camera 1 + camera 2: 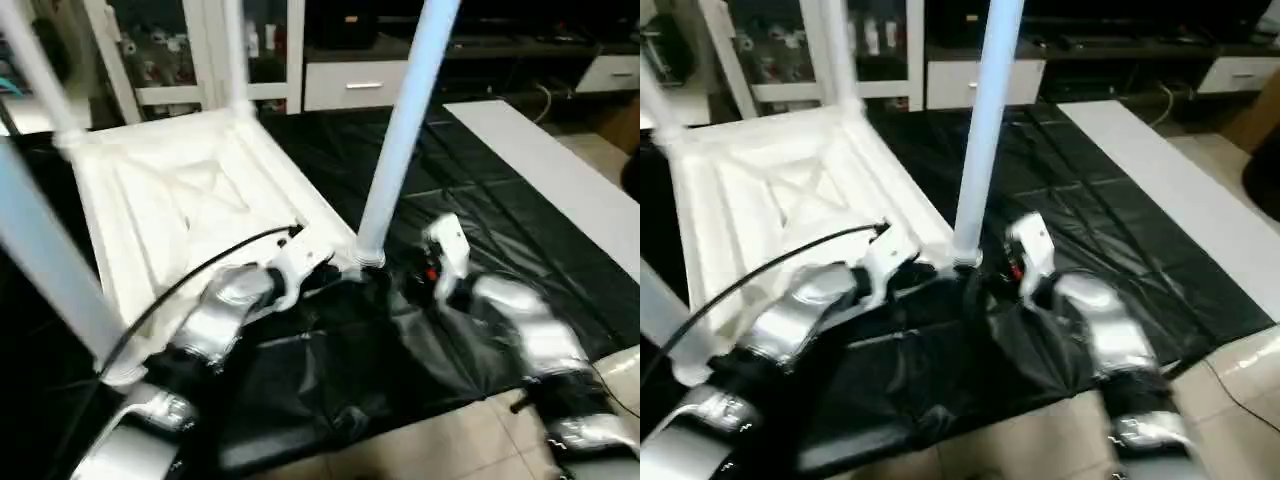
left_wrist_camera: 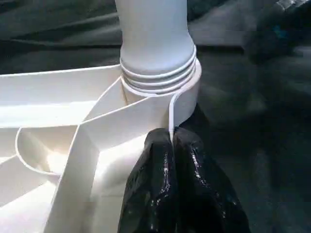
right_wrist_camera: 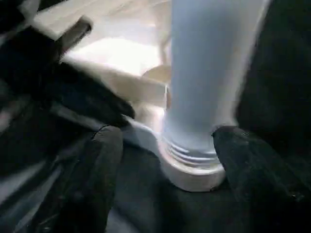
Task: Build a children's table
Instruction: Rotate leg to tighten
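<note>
The tabletop (image 1: 190, 200) lies ribs-up on the black sheet (image 1: 480, 230) at left, legs standing in its corner sockets. At its near right corner, the left hand (image 2: 171, 145) pinches the rim closed — the right hand (image 3: 165, 160) spreads open around the leg (image 1: 400, 140).

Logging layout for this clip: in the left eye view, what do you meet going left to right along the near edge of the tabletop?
Left gripper pinching the tabletop edge → upright leg in its corner socket → right gripper, open beside the leg's base.
</note>
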### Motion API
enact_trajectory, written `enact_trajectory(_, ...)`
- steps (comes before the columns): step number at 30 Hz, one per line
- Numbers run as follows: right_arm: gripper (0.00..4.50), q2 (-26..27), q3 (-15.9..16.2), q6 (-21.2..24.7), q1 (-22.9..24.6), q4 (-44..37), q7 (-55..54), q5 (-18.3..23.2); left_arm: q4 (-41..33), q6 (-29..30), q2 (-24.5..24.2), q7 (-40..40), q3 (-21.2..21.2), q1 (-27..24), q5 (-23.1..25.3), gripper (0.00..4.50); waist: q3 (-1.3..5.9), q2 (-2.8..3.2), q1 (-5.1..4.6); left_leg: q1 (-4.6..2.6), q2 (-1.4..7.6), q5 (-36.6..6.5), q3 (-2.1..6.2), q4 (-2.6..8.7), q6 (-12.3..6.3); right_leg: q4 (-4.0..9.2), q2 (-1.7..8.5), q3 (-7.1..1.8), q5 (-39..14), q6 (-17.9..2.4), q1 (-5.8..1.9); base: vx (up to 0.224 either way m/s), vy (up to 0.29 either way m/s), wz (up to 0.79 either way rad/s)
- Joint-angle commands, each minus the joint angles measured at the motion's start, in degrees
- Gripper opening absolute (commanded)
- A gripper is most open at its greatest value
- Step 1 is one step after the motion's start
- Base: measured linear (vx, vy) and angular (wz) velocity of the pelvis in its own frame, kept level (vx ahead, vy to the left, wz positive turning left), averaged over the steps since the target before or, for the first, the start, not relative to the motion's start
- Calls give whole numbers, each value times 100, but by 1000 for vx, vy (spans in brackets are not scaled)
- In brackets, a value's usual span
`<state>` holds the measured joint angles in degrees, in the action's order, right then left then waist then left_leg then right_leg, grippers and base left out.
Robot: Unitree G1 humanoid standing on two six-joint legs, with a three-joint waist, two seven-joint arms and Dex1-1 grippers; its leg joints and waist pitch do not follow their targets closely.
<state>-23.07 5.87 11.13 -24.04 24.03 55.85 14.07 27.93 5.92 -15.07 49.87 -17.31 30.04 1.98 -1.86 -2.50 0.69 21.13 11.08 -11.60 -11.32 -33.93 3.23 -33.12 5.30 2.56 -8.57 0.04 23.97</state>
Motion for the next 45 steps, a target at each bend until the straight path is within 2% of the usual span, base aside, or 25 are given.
enact_trajectory(1, 356, -423, 61, 74, 127, -410, 548, 13, -135, 11, -138, 699, -320, -197, -110, 0, 273, 1, 37, -96, 246, -1507, 63, 445, -325, 373, 229, -174, -1634, -1188, -220, 0, 0, 0)
enact_trajectory(2, 364, -463, 66, 73, 139, -428, 595, 9, -143, 7, -156, 728, -325, -202, -109, 0, 267, -1, 50, -107, 255, -1514, 54, 445, -317, 374, 230, -182, -1638, -1191, -210, 0, 0, 0)
enact_trajectory(3, 372, -513, 73, 72, 154, -449, 654, 2, -154, 2, -178, 764, -331, -208, -109, 0, 268, 8, 61, -86, 244, -1514, 61, 454, -289, 367, 226, -179, -1660, -1170, -225, 0, 0, 0)
enact_trajectory(5, 391, -738, -34, -24, 80, -291, 787, -91, -250, 86, -380, 1179, -407, -239, -147, 0, 270, 10, 72, -90, 241, -1552, 66, 458, -236, 360, 226, -183, -1680, -1161, -215, 0, 0, 0)
enact_trajectory(9, 391, -832, -43, -118, -49, -89, 802, -154, -282, 108, -473, 1370, -452, -219, -123, 0, 283, 2, 71, -96, 226, -1446, 54, 441, -205, 343, 226, -189, -1537, -1214, -220, 0, 0, 0)
enact_trajectory(13, 391, -806, 272, -188, -80, -129, 1050, -223, -297, 116, -601, 1653, -588, -150, -104, 0, 304, 17, 82, -85, 224, -1198, 51, 417, -314, 298, 230, -184, -1180, -1305, -250, 0, 0, 0)
enact_trajectory(16, 391, -732, 354, -283, -123, -52, 1071, -313, -294, 86, -625, 1743, -629, -134, -59, 0, 311, 6, 80, -81, 223, -1071, 46, 404, -357, 276, 227, -179, -1012, -1368, -254, 0, 0, 0)
enact_trajectory(20, 391, -549, 529, -590, -361, 363, 1078, -535, -276, 15, -674, 1773, -730, -95, 100, 0, 293, 18, 80, -99, 229, -1251, 47, 422, -296, 300, 224, -179, -1259, -1383, -240, 0, 0, 0)
enact_trajectory(22, 391, -500, 547, -686, -436, 492, 1045, -590, -264, -15, -674, 1761, -744, -83, 134, 0, 295, 7, 77, -102, 231, -1328, 51, 424, -216, 304, 229, -179, -1344, -1365, -238, 0, 0, 0)
enact_trajectory(24, 391, -425, 525, -752, -541, 630, 950, -611, -241, -46, -650, 1681, -746, -62, 180, 0, 299, 25, 87, -126, 236, -1337, 50, 423, -192, 297, 229, -184, -1284, -1367, -229, 0, 0, 0)
enact_trajectory(25, 391, -401, 527, -797, -593, 686, 903, -603, -223, -23, -628, 1550, -733, -44, 233, 0, 298, 11, 82, -103, 230, -1294, 54, 428, -203, 283, 223, -181, -1212, -1365, -255, 0, 0, 0)
enact_trajectory(27, 391, -384, 521, -815, -629, 719, 907, -604, -178, 139, -571, 1407, -681, 0, 227, 0, 286, 1, 72, -104, 227, -1398, 50, 429, -183, 298, 226, -185, -1368, -1331, -248, 0, 0, 0)
enact_trajectory(30, 398, -354, 504, -907, -681, 834, 961, -640, -242, 262, -587, 1453, -692, 40, 208, 53, 286, 1, 81, -114, 230, -1533, 63, 437, -130, 327, 239, -188, -1651, -1247, -235, 0, 0, 0)
enact_trajectory(33, 398, -341, 497, -949, -693, 879, 980, -652, -222, 183, -584, 1439, -705, 39, 236, 53, 289, 7, 65, -99, 231, -1537, 76, 441, -121, 329, 235, -183, -1624, -1209, -237, 0, 0, 0)
enact_trajectory(37, 398, -327, 498, -1007, -708, 943, 1007, -638, -195, 118, -566, 1496, -704, 31, 248, 53, 306, 6, 63, -95, 222, -1372, 61, 419, -202, 297, 227, -183, -1304, -1317, -252, 0, 0, 0)
enact_trajectory(43, 398, -295, 489, -1062, -733, 1010, 1000, -635, -148, 153, -533, 1499, -702, 52, 226, 53, 303, 14, 62, -98, 224, -1439, 63, 425, -198, 303, 227, -180, -1392, -1329, -250, 0, 0, 0)
enact_trajectory(44, 398, -286, 492, -1071, -738, 1021, 997, -639, -141, 152, -529, 1504, -702, 52, 222, 25, 302, 12, 62, -98, 225, -1441, 63, 424, -196, 304, 228, -180, -1395, -1330, -250, 0, 0, 0)
enact_trajectory(45, 398, -275, 497, -1082, -748, 1043, 979, -653, -139, 144, -533, 1523, -714, 51, 225, 25, 303, 13, 62, -94, 223, -1454, 64, 423, -192, 305, 230, -180, -1408, -1332, -251, 0, 0, 0)
